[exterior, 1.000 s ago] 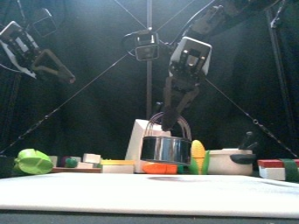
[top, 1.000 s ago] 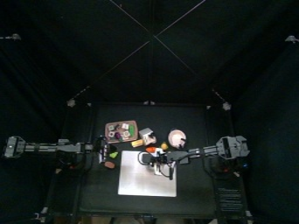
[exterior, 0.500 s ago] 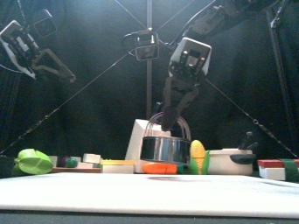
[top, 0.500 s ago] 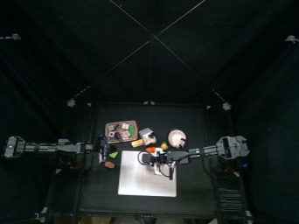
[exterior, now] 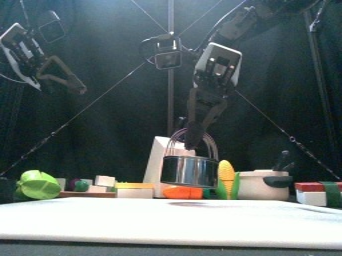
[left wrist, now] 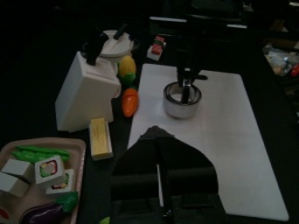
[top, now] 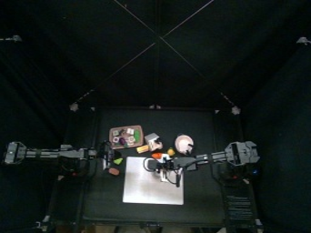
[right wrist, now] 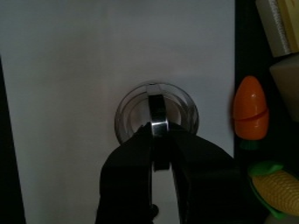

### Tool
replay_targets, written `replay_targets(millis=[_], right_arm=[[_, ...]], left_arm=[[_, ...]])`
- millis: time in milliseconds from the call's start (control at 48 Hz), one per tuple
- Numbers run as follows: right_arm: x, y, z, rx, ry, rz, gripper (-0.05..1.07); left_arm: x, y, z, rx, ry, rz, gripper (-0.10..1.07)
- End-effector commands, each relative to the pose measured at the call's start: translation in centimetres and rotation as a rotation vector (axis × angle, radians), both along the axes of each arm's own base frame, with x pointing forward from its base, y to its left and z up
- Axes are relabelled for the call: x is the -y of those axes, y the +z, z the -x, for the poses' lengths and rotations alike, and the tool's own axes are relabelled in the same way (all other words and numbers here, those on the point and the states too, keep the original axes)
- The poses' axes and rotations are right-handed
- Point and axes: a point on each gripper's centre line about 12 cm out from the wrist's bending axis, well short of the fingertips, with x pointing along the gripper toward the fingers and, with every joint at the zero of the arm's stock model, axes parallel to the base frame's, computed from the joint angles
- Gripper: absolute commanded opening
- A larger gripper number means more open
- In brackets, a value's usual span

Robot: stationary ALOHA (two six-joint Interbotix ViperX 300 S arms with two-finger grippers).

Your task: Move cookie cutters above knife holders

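Note:
A round metal cookie cutter point(right wrist: 156, 112) hangs above the white mat point(top: 155, 187). It also shows in the front view point(exterior: 187, 172) and the left wrist view point(left wrist: 181, 101). My right gripper point(right wrist: 156, 131) reaches down from above point(exterior: 189, 150) and is shut on the cutter's handle. The white knife holder block point(left wrist: 84, 92) stands just off the mat's edge, beside the cutter point(exterior: 162, 158). My left gripper point(exterior: 51, 72) hangs high at the left, shut and empty.
An orange toy carrot point(left wrist: 129, 102) and a yellow corn cob point(exterior: 226, 178) lie near the block. A tray of toy foods point(left wrist: 35, 171), a yellow block point(left wrist: 100, 138), a green toy vegetable point(exterior: 38, 184) and a white pot point(exterior: 267, 183) stand around the mat.

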Motion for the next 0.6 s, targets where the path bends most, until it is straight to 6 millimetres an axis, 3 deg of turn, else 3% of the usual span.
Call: replay_targets(millis=[0, 292, 583], right_arm=[[0.4, 4.8, -0.2, 0.115, -0.015, -0.01, 0.39], [1.4, 7.8, 1.0, 0.136, -0.042, -0.01, 0.39], [2.9, 11.9, 4.3, 0.198, -0.083, -0.004, 0.39]], left_arm=[[-0.1, 0.6, -0.2, 0.02, 0.001, -0.004, -0.03], [0.0, 0.5, -0.2, 0.018, 0.0, -0.003, -0.03], [0.0, 0.5, -0.2, 0.018, 0.0, -0.002, -0.03]])
